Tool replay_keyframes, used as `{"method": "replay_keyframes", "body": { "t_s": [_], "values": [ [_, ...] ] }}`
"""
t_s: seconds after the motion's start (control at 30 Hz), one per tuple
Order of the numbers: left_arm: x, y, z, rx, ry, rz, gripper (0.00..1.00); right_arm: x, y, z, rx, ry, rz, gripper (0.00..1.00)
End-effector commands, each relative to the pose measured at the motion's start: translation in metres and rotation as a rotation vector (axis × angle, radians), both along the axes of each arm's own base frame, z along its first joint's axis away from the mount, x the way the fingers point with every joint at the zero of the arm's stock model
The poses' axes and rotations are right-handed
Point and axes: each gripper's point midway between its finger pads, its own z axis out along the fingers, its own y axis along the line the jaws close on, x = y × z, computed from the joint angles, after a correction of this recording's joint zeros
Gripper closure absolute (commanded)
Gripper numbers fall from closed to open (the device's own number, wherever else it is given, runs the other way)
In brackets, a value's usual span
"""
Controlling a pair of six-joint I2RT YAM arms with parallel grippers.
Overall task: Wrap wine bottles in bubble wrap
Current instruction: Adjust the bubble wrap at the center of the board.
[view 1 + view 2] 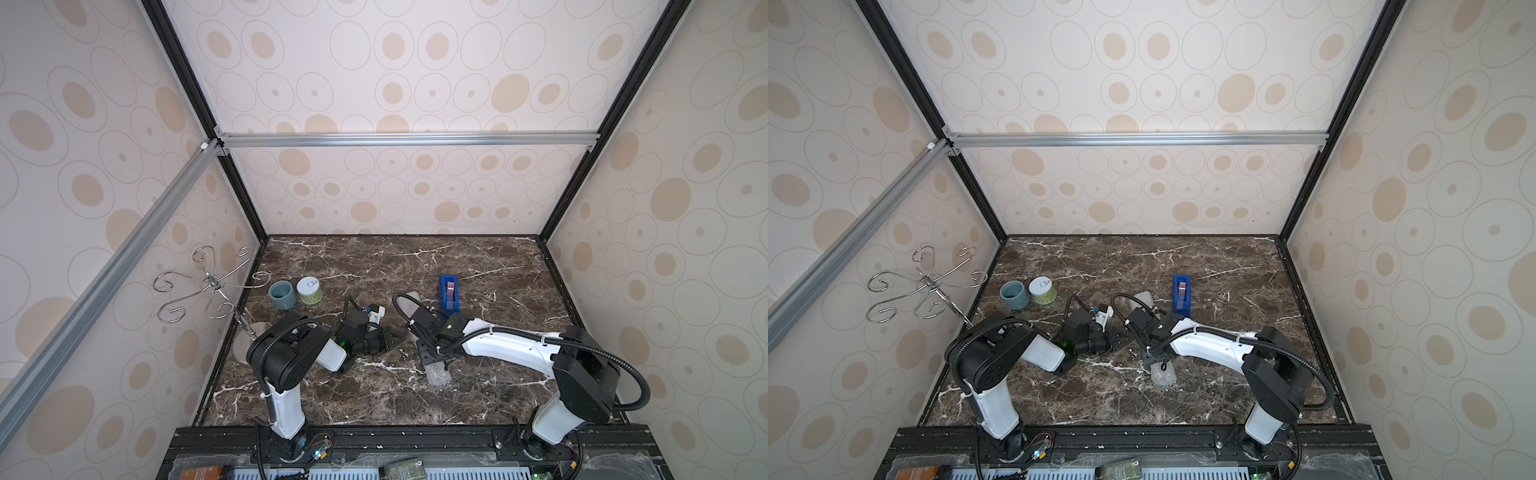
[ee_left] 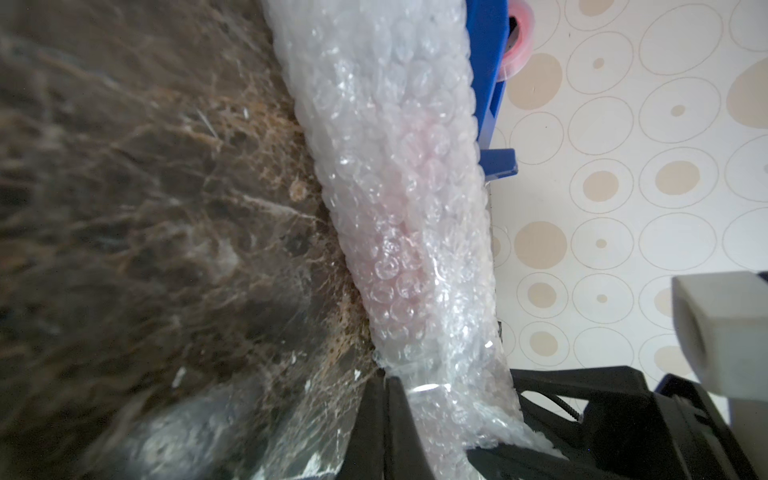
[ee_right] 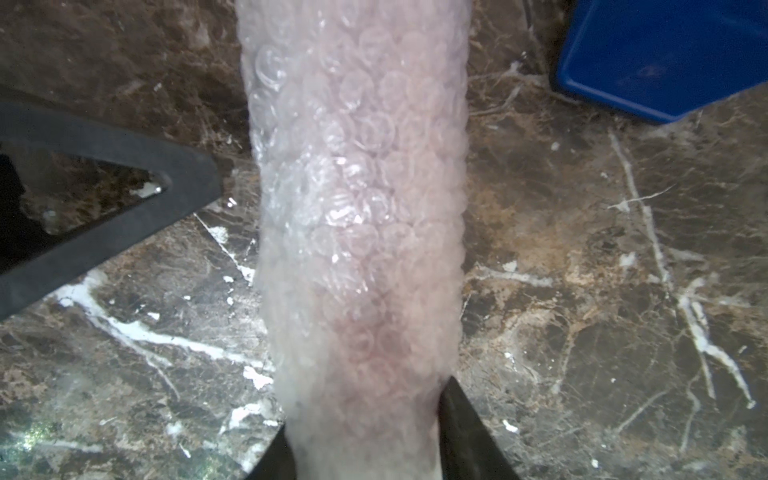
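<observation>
Dark marble bench (image 1: 415, 257) with white veins, boxed in by walls (image 1: 395, 187) papered in beige ovals.

Bubble wrap (image 1: 438, 376): rolled into a long tube, lying flat near the middle of the bench. One end points toward the far edge, the other toward the near edge. Both ends show in both top views; the middle is hidden under the right arm (image 1: 507, 345).

Bottle (image 3: 365, 328): inside the tube, seen only as a pink tinge through the bubbles. Cap and neck cannot be made out.

Right gripper (image 3: 368, 411): down over the tube, one finger pressed against each side, clamped on the wrap toward its near-edge end.

Left gripper (image 1: 395, 340): low over the bench, just beside the tube on the left-edge side, rolled onto its side. Closed tight. In the left wrist view the crumpled stretch of wrap runs beside its two dark fingers (image 2: 395, 415), not between them. A loose clear flap of the wrap lies on the marble beside the tube.

Blue tape dispenser (image 1: 449, 296): just beside the tube's far end, on the right-edge side; cannot tell whether they touch.

Grey-blue cup (image 1: 282, 294) and green-and-white jar (image 1: 309, 290): side by side near the left edge, well apart from the tube.

Wire hook stand (image 1: 212, 284): at the left edge.
</observation>
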Motion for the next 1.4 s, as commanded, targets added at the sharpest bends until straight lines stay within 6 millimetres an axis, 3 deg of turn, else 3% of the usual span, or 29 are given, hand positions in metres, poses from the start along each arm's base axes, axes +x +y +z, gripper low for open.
{"method": "replay_keyframes", "body": {
  "t_s": [0.0,0.63,0.9,1.1,1.37],
  "values": [
    [0.004,-0.001,-0.016,0.066,0.013,0.014,1.0,-0.022,-0.023,-0.045,-0.094,0.107,-0.025,0.66],
    [0.007,-0.032,-0.034,0.099,0.029,0.009,1.0,-0.032,-0.024,-0.058,0.0,0.135,-0.035,0.66],
    [0.012,-0.039,-0.025,0.09,-0.002,-0.008,0.76,-0.035,-0.041,-0.068,0.08,0.175,-0.103,0.66],
    [0.019,-0.029,-0.013,0.104,-0.037,-0.003,0.65,-0.036,-0.049,-0.069,0.083,0.179,-0.122,0.66],
    [0.028,-0.003,0.004,0.151,-0.076,0.023,0.63,-0.034,-0.046,-0.068,0.083,0.183,-0.116,0.66]
  ]
}}
